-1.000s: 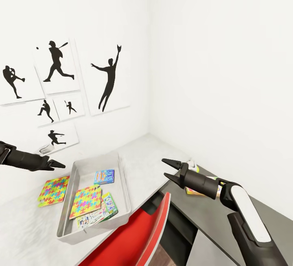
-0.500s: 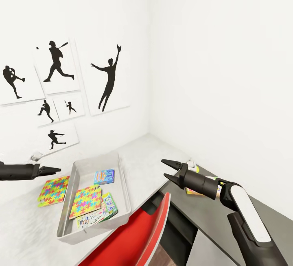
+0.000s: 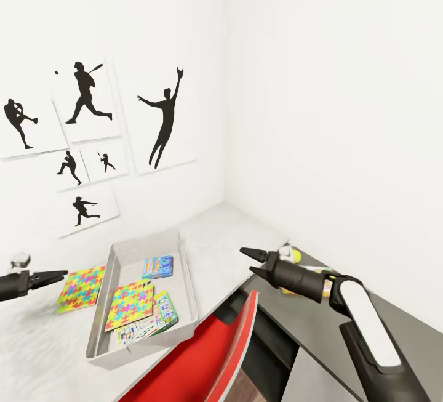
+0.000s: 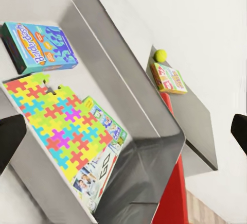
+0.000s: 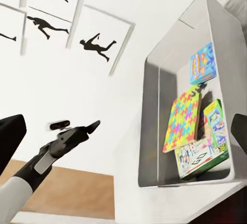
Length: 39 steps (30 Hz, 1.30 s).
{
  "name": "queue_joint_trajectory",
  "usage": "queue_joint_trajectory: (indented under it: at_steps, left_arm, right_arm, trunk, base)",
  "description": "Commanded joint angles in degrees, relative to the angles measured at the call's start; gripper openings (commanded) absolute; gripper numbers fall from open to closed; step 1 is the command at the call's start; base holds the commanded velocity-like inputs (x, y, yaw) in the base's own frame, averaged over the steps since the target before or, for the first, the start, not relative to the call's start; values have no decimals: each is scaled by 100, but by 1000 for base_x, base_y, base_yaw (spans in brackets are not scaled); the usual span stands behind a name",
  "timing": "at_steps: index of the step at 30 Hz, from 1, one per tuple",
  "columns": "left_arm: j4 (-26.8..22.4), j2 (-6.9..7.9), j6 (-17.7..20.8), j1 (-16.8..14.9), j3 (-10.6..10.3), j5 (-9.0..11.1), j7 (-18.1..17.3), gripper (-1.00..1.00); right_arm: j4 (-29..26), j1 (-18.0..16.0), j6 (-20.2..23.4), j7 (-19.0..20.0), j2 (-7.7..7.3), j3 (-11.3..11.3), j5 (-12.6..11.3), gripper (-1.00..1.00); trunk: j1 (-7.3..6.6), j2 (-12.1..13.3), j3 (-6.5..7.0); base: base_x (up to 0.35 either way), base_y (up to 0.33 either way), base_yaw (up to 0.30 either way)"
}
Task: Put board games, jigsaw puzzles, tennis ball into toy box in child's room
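A: What has changed over the last second?

B: The left gripper (image 3: 52,276) has drawn back toward the left edge of the head view and dropped lower. It now sits at the far left, just left of the jigsaw puzzle (image 3: 81,288) still lying on the table (image 3: 215,239) outside the toy box (image 3: 184,279). Its jaws are wide open and hold nothing.

A: And the right side?

B: The right gripper (image 3: 253,262) has shifted only slightly, lower right of centre, jaws apart and empty. Behind it, the tennis ball (image 3: 296,257) now shows clear at the table's right end, with a board game (image 4: 168,78) lying just beside it, as the left wrist view shows.

A: What is already in the box?

B: A second puzzle (image 3: 130,305), a blue game (image 3: 157,266), a green one (image 3: 165,308) and another printed box (image 3: 136,330) under the puzzle's near edge.

A: So what does the retreat mean?

B: My reading is that the left arm is lining up on the outside puzzle, a thin flat mat that is likely awkward to pinch off the tabletop. Three items appear to remain: that puzzle, the ball and the game by the ball. The red chair (image 3: 203,359) at the bottom centre stands close to the right arm.
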Motion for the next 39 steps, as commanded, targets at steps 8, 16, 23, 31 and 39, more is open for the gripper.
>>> queue_joint_trajectory:
  at_steps: [8,16,23,31,39]
  left_arm:
    - [21,9,83,-6,164,200,-28,100]
    - [16,17,120,-7,213,287,-28,100]
    - [14,18,122,-5,217,297,-28,100]
    - [13,23,114,-6,217,300,-28,100]
    - [13,20,121,-8,217,300,-28,100]
  right_arm:
    - [-5,-6,-7,-60,52,95,77,100]
    - [-5,-6,-7,-66,59,70,85,100]
    - [-5,-6,-19,-61,56,54,88,100]
    - [-5,-6,-350,-60,37,60,85,100]
    - [-5,-6,-367,-60,43,65,88,100]
  trunk:
    - [4,-14,-14]
    - [4,-14,-14]
    - [4,-14,-14]
    - [4,-14,-14]
    - [4,-14,-14]
  base:
    - [-18,6,0]
    - [-82,61,0]
    - [-7,5,0]
    - [-148,0,0]
    - [-161,0,0]
